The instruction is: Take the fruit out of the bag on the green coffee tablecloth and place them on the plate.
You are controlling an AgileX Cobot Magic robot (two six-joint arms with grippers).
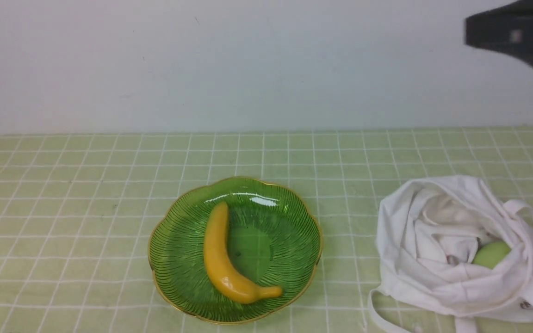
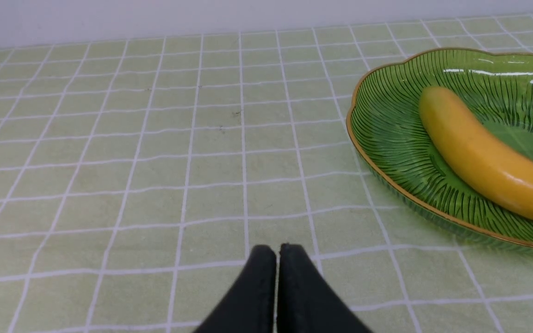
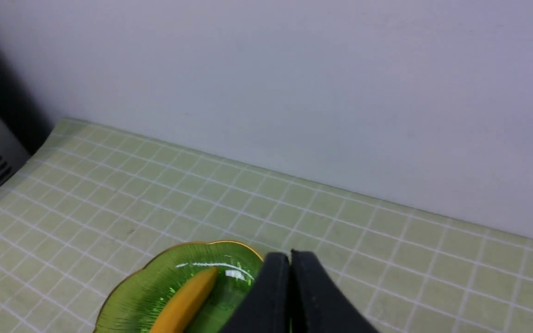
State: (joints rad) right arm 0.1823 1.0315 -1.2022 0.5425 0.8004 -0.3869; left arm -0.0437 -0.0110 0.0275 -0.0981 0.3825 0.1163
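Banana (image 1: 215, 254) on plate (image 1: 178, 249), green fruit (image 1: 491, 253) in bag (image 1: 414, 231) (left fingers (image 2: 257, 282) together, right fingers (image 3: 273, 291) together)

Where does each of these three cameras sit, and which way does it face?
Front: between the arms, facing forward at plate, banana and bag; right arm shows top right.
Left wrist: low over the tablecloth, facing the plate; shut left tool shows.
Right wrist: raised, looking down toward plate and wall; shut right tool shows.
All three share plate and banana.

Glossy ribbed glass plate (image 1: 178, 245), smooth waxy banana (image 1: 222, 259), soft crumpled cloth bag (image 1: 414, 222), matt gridded tablecloth (image 1: 63, 185)
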